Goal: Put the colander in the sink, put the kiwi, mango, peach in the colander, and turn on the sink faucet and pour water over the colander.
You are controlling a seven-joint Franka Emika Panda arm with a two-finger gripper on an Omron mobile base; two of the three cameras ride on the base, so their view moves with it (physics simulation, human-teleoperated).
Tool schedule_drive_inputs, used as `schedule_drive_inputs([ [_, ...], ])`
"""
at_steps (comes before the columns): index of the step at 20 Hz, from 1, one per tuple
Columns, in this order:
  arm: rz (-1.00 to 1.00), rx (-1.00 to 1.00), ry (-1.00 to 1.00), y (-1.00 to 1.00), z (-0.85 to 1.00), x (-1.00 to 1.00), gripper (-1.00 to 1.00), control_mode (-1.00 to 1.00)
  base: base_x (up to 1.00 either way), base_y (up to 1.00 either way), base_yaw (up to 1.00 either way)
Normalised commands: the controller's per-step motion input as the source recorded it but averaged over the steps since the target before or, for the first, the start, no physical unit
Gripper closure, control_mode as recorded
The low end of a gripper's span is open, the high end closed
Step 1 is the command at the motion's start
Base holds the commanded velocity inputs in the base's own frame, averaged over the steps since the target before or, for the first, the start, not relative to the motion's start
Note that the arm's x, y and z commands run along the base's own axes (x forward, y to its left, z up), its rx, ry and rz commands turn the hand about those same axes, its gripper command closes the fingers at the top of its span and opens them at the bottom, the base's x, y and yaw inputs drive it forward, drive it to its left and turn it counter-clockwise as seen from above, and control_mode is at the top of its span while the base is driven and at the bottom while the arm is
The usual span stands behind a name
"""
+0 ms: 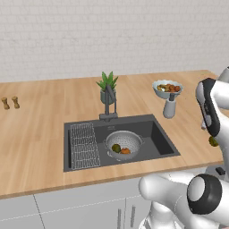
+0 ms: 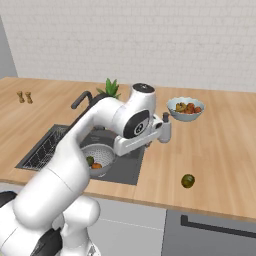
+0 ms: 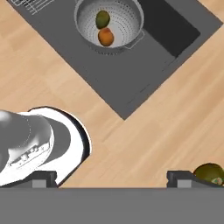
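Colander (image 3: 109, 26), round grey perforated metal, sat in dark grey sink (image 3: 131, 83) holding orange-red peach (image 3: 105, 37) and a greenish fruit (image 3: 102, 19); white arm's gripper (image 3: 111, 177) hovered above wooden counter (image 3: 166, 131), jaws apart.

The bench (image 1: 40, 134) is rendered in light honey-brown wood with faint plank lines. The sink (image 1: 161, 143) is shown in dark matte grey, and its wire grid rack (image 1: 84, 145) in a paler steel grey crosshatch. The colander (image 1: 134, 142) is coloured light silver-grey and dotted all over with small dark holes. Inside it, an orange-red peach (image 3: 105, 36) and a dull olive-green fruit (image 3: 103, 19) are seen. A brownish-green fruit (image 2: 188, 180) with a darker top is seen on the wood. The sink faucet (image 1: 108, 107) is dark grey. Spiky green leaves are carried by the potted plant (image 1: 107, 82). The fruit bowl (image 2: 175, 111) is pale blue.
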Motion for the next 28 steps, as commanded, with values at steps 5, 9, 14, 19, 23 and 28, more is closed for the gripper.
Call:
schedule_drive_inputs([
  [5,-0.67,0.0,0.31,-0.47,-0.14,-0.11,-1.0,-1.0,0.0,0.0,0.0],
  [9,-0.67,0.0,0.43,-0.46,-0.13,0.0,-1.0,-1.0,0.0,0.0,0.0],
  [14,-0.6,0.0,0.18,-0.54,-0.24,-0.02,-1.0,-1.0,0.0,0.0,0.0],
  [19,-0.57,-0.01,0.02,-0.49,-0.42,-0.04,-1.0,-1.0,0.0,0.0,0.0],
  [23,-0.47,-0.13,-0.03,-0.08,-0.53,0.0,-1.0,-1.0,0.0,0.0,0.0],
  [28,-0.27,-0.32,-0.04,0.0,-0.42,0.18,-1.0,-1.0,0.0,0.0,0.0],
])
